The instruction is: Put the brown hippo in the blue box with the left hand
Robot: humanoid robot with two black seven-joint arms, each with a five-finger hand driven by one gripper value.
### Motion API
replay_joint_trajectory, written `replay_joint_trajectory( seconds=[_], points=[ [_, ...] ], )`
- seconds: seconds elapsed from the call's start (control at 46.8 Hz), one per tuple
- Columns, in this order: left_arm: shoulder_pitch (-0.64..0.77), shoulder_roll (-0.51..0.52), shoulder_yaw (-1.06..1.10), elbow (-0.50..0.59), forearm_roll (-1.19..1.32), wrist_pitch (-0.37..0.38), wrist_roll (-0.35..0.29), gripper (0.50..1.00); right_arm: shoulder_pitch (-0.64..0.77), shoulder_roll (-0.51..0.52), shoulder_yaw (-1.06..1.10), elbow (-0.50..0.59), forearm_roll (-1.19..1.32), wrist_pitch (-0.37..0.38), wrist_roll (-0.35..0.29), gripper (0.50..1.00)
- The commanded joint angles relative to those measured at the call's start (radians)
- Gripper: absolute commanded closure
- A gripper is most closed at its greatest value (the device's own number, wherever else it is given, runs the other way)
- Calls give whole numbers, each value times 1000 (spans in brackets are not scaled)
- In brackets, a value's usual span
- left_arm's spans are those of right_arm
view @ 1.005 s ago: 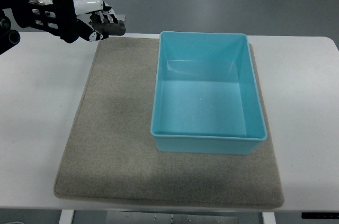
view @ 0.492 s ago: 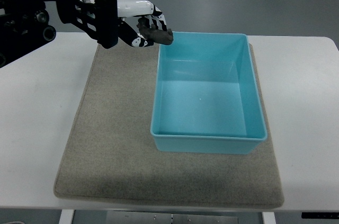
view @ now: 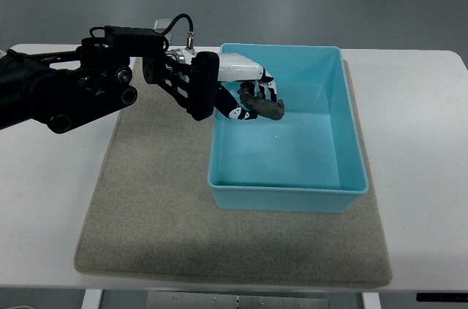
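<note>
1. Your brown hippo (view: 265, 105) is up in the air inside the outline of the blue box (view: 351, 150), over its far-left part; it shows as a dark brown lump whose free end points toward the picture's right.
2. You can see the left hand (view: 245, 90) holding it: the fingers (view: 257, 90) are curled down and closed around the toy, so only its lower edge and right end stick out from under them.
3. The hand's white back faces up, and the hand has crossed the box's left wall, so it sits above the box interior and not above the mat.
4. Whether the hippo touches the box floor you cannot tell for certain from this steep view, but it appears held clear of it.
5. Your left arm (view: 66, 93) comes in from the picture's left edge as a black, jointed run with a cable (view: 180, 23) looping above the wrist; it passes over the far-left part of the mat.
6. The box is a light blue, open rectangular tub, upright, with nothing lying on its floor.
7. It stands on the right part of a grey-brown mat (view: 153, 199), its right wall close to the mat's right edge.
8. The mat lies flat on a white table (view: 424, 177), which shows bare on both sides of it.
</note>
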Motion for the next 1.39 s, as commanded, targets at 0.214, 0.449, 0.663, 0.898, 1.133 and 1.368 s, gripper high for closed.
replay_joint_trajectory(
  seconds=[0.214,0.449,0.663,0.898,1.133,1.368],
  points=[
    [7,-1,-4,-6,-114,22,-3,504,0,0,0,0,0,0,0,564],
    [-2,60,-14,-6,-473,19,-2,501,0,0,0,0,0,0,0,564],
    [-5,151,-16,1,-868,-10,0,501,0,0,0,0,0,0,0,564],
    [23,221,-31,85,-1117,-182,3,501,0,0,0,0,0,0,0,564],
    [107,248,-59,236,-1324,-395,31,501,-1,0,0,0,0,0,0,564],
    [159,275,-74,302,-1542,-416,136,500,0,0,0,0,0,0,0,564]
  ],
)
